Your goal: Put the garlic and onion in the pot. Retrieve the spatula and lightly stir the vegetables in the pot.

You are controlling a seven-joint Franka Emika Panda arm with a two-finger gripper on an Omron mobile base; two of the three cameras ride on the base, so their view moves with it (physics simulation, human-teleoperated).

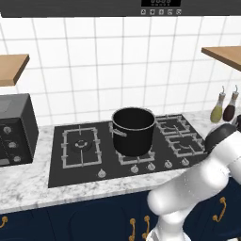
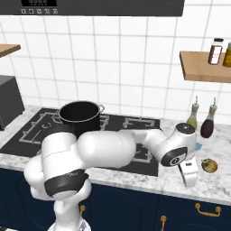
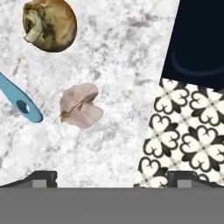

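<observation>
Black pot [image 1: 133,130] standing on the middle of the stovetop [image 1: 75,162], well left of the arm; gripper [image 3: 112,178] hanging over the marble counter [image 3: 122,52] by its edge, jaws spread wide, gripping nothing; garlic [image 3: 80,106] below between the fingertips, onion [image 3: 49,24] beyond, blue spatula handle [image 3: 21,103] beside the garlic.

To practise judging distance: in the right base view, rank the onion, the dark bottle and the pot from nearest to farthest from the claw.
1. onion: on the counter, just beside the claw.
2. dark bottle: standing farther back on the counter, towards the tiles.
3. pot: on the stove, far across the picture to the left.
</observation>
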